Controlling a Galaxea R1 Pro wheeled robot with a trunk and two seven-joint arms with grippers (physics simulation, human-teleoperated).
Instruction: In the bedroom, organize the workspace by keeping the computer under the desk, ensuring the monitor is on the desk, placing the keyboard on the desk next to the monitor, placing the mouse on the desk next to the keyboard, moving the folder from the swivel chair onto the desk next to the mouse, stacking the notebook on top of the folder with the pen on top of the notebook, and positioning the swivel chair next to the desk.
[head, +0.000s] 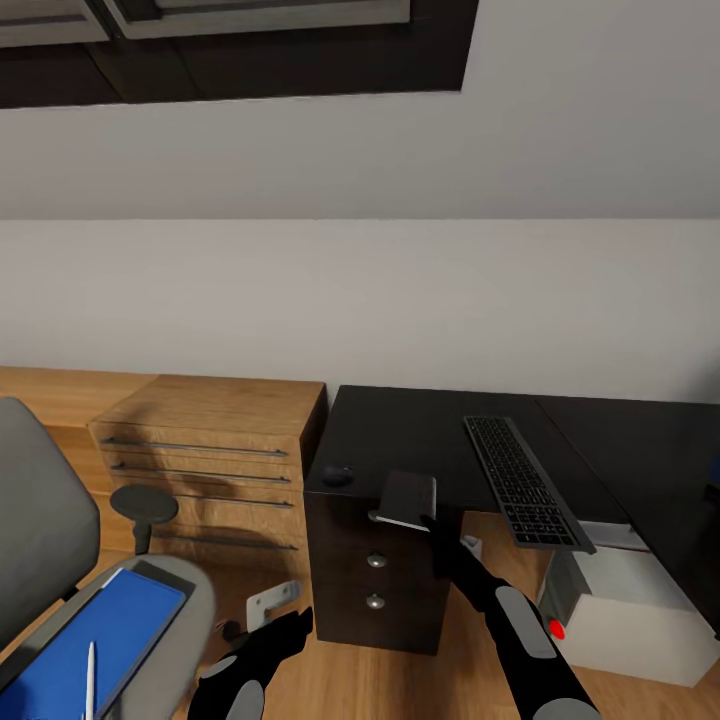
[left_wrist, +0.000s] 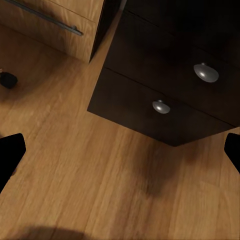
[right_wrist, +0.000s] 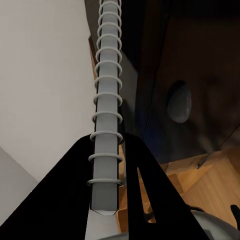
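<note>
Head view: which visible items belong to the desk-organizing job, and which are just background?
Job:
desk
keyboard
mouse
notebook, in right end effector
folder
pen
swivel chair
computer

Background:
wooden chest of drawers
wall

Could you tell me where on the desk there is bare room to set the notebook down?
The widest bare patch of the desk lies between the mouse and the keyboard, running back to the wall. The notebook, held in the right pincer, hangs at its front edge. The top right of the keyboard also looks bare.
</note>
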